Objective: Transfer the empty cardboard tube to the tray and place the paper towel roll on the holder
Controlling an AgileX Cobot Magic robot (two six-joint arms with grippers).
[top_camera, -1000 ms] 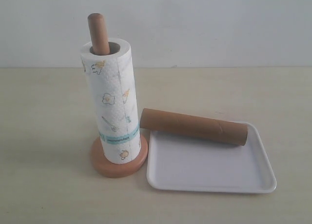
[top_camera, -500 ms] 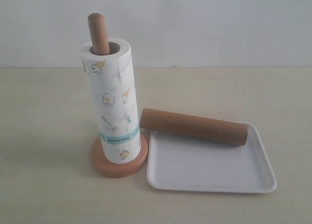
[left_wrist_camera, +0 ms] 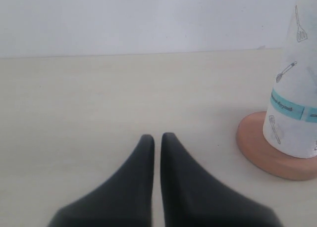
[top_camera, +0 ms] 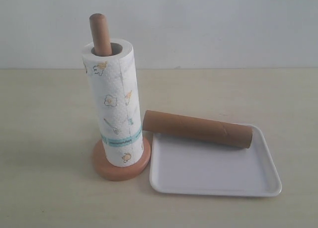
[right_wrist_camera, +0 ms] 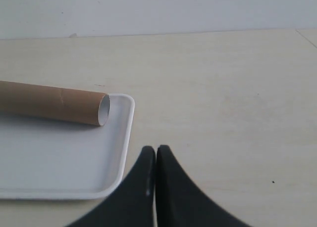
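The paper towel roll [top_camera: 115, 109] stands upright on the wooden holder [top_camera: 101, 33], whose post sticks out of the roll's top and whose disc base [left_wrist_camera: 260, 150] shows beneath it. The brown cardboard tube [top_camera: 198, 128] lies across the far edge of the white tray [top_camera: 213, 173], its left end overhanging the rim. My left gripper [left_wrist_camera: 157, 137] is shut and empty, over bare table, apart from the holder's base. My right gripper [right_wrist_camera: 155, 149] is shut and empty, beside the tray's corner [right_wrist_camera: 126, 138]. Neither gripper shows in the exterior view.
The pale wooden table [top_camera: 44, 118] runs back to a plain white wall [top_camera: 208, 24]. The holder's base sits close against the tray's left rim.
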